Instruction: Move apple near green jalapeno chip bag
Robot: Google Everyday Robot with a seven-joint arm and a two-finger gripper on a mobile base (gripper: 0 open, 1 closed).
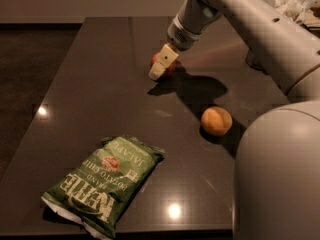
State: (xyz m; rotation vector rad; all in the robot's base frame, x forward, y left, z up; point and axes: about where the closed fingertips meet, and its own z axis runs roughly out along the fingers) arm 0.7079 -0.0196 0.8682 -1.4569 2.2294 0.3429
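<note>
The apple (172,69) is small and red and sits on the dark table (100,84) at the far middle. My gripper (160,68) hangs from the white arm at the upper right and is down at the apple, covering most of it from the front. The green jalapeno chip bag (105,181) lies flat near the front left edge of the table, well apart from the apple.
A plain orange round fruit (216,120) lies right of centre, between the apple and my body. My white arm (260,29) spans the upper right and my base (280,174) fills the lower right. Crumpled white material (295,1) sits at the far right.
</note>
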